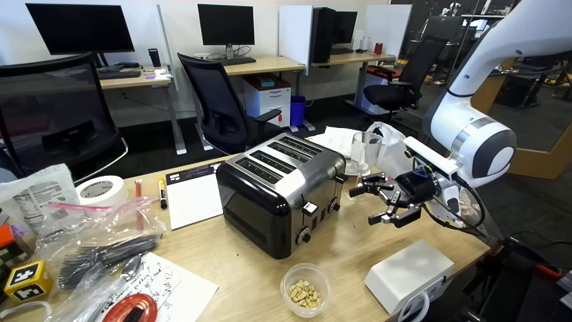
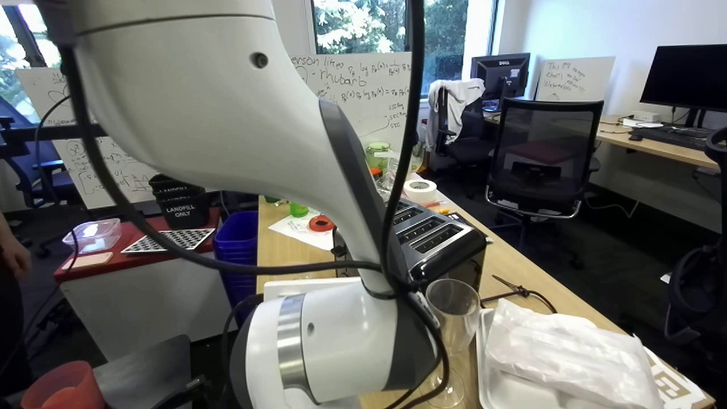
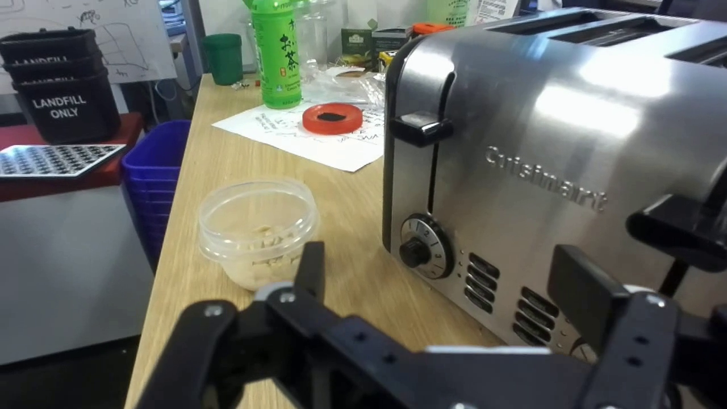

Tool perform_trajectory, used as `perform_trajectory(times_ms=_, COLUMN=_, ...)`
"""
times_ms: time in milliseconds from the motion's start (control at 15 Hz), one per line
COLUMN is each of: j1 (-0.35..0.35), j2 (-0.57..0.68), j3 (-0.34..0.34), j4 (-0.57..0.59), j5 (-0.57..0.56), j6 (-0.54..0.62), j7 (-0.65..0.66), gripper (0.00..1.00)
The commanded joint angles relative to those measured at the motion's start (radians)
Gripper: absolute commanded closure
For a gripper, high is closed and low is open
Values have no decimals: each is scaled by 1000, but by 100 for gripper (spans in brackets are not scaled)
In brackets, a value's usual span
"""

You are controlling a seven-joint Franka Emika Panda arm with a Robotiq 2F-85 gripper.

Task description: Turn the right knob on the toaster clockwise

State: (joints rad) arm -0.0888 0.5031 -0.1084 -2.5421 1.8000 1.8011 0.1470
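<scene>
The steel and black toaster (image 1: 286, 192) stands upright on the table; it fills the right side of the wrist view (image 3: 539, 136) and is partly hidden by the arm in an exterior view (image 2: 454, 238). Its right knob (image 1: 334, 205) is the one nearer the wine glass; in the wrist view only a sliver of its dial (image 3: 584, 350) shows behind a finger. The left knob (image 3: 420, 250) shows fully in the wrist view, also (image 1: 304, 235). My gripper (image 1: 364, 205) is open and empty, in front of the toaster's knob face, apart from it. Its spread fingers (image 3: 446, 279) frame the wrist view.
A wine glass (image 1: 364, 156) stands close beside the toaster's right end and the gripper. A clear tub of nuts (image 1: 306, 290) and a white box (image 1: 409, 273) stand on the table in front. A tray with a plastic bag (image 2: 568, 352) lies near the glass.
</scene>
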Motion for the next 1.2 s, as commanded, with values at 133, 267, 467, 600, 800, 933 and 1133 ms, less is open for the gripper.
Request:
perform_trajectory(times_ms=133, j1=-2, j2=62, j3=7, j4=7, j5=152, j6=-21, j7=24, gripper=0)
perform_trajectory(times_ms=267, j1=2, j2=82, j3=8, j4=6, j5=218, j6=-11, j7=7, gripper=0)
perform_trajectory(times_ms=467, j1=13, j2=95, j3=11, j4=2, j5=278, j6=-6, j7=0, gripper=0)
perform_trajectory(times_ms=600, j1=13, j2=94, j3=1, j4=1, j5=243, j6=-13, j7=7, gripper=0)
perform_trajectory(times_ms=800, j1=13, j2=94, j3=0, j4=1, j5=242, j6=-13, j7=7, gripper=0)
perform_trajectory(times_ms=933, j1=13, j2=94, j3=0, j4=1, j5=242, j6=-13, j7=7, gripper=0)
perform_trajectory(times_ms=1133, j1=11, j2=100, j3=5, j4=6, j5=256, j6=-17, j7=12, gripper=0)
